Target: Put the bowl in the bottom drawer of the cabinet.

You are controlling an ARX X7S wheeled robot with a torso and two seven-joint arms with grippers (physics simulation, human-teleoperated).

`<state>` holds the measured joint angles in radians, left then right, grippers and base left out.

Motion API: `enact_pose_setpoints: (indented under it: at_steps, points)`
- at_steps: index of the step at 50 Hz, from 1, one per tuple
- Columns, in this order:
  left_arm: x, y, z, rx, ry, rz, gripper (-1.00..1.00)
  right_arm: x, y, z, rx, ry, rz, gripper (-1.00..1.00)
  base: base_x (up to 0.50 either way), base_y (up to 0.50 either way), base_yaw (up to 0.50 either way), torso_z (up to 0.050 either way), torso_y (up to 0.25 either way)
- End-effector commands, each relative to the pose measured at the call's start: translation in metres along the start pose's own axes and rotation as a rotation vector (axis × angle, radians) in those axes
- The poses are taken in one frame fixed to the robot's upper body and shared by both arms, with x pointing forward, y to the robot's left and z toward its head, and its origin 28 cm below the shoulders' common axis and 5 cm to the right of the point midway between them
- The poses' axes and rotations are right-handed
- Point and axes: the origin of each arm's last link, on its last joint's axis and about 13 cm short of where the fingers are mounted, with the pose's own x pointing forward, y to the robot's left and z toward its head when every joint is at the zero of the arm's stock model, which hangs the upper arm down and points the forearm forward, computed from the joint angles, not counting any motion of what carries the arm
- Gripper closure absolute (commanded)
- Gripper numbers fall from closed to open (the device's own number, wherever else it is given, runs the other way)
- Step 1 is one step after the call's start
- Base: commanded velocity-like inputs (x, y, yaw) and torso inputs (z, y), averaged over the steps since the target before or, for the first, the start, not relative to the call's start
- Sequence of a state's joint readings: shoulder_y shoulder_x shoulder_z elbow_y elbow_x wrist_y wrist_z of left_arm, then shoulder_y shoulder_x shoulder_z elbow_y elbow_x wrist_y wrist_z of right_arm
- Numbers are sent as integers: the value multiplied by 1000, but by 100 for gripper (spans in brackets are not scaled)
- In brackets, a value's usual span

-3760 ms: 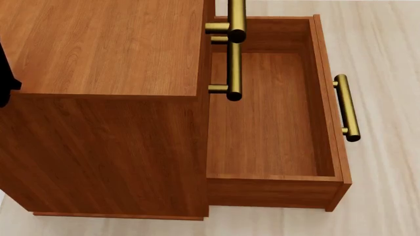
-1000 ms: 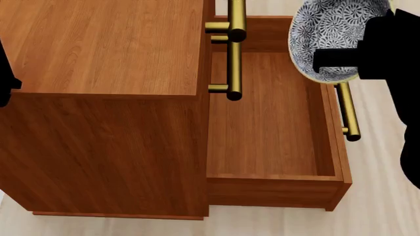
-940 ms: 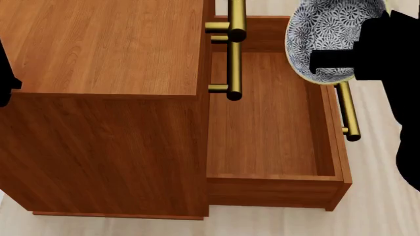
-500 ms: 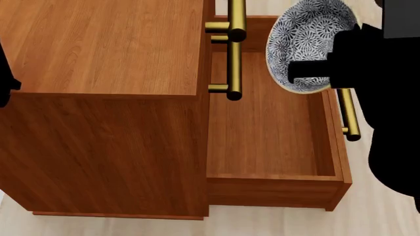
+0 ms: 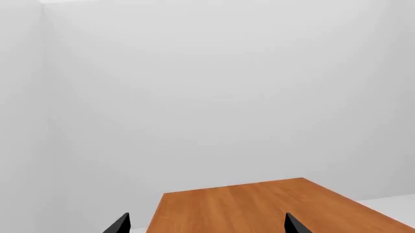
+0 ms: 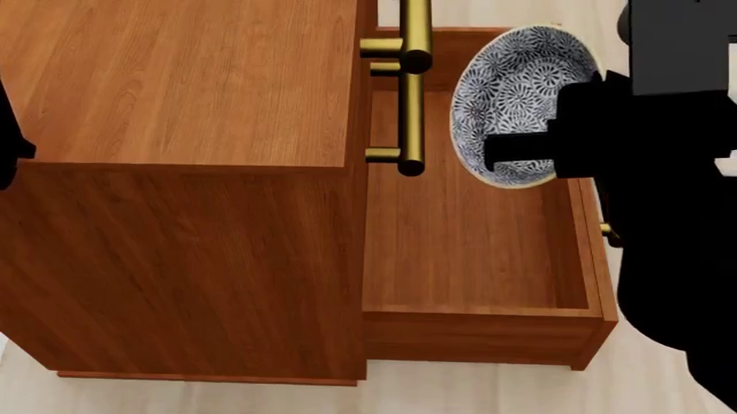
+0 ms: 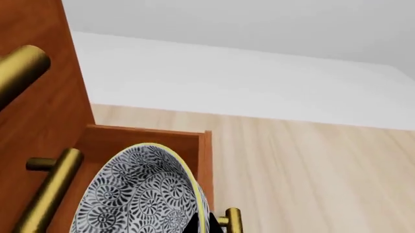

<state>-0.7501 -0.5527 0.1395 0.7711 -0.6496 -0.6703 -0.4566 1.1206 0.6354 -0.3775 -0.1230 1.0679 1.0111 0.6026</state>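
Observation:
The blue-and-white bowl (image 6: 519,103) hangs tilted on edge above the far part of the open bottom drawer (image 6: 472,224), its inside facing the cabinet (image 6: 173,86). My right gripper (image 6: 519,151) is shut on the bowl's rim; one black finger reaches across the bowl's inside. In the right wrist view the bowl (image 7: 139,194) fills the lower part, with the yellowish rim pinched between the fingertips (image 7: 194,224). The left gripper (image 5: 206,225) shows only two black tips, wide apart, over the cabinet top (image 5: 259,208). Nothing is between them.
Brass handles of the upper drawers (image 6: 412,86) stick out over the open drawer beside the bowl. The drawer's own brass handle (image 6: 608,231) is mostly hidden behind my right arm. Pale wood floor (image 6: 679,52) surrounds the cabinet.
My right arm has carried the bowl leftward and downward from over the drawer's front panel to above its inside. The cabinet and left arm have not moved.

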Motion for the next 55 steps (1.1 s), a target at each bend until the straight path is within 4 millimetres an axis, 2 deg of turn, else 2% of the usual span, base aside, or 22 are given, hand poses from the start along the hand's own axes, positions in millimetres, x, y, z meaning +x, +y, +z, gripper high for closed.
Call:
enact_pose_setpoints:
  at_steps: [1, 55]
  points:
    - [-1, 0, 1, -1, -1, 1, -100, 1, 1, -4, -3, -3, -4, 100, 0, 0, 0, 0, 0]
    - [0, -1, -1, -1, 1, 0, -100, 2, 5, -26, -29, 71, 50, 100, 0, 0, 0, 0, 0]
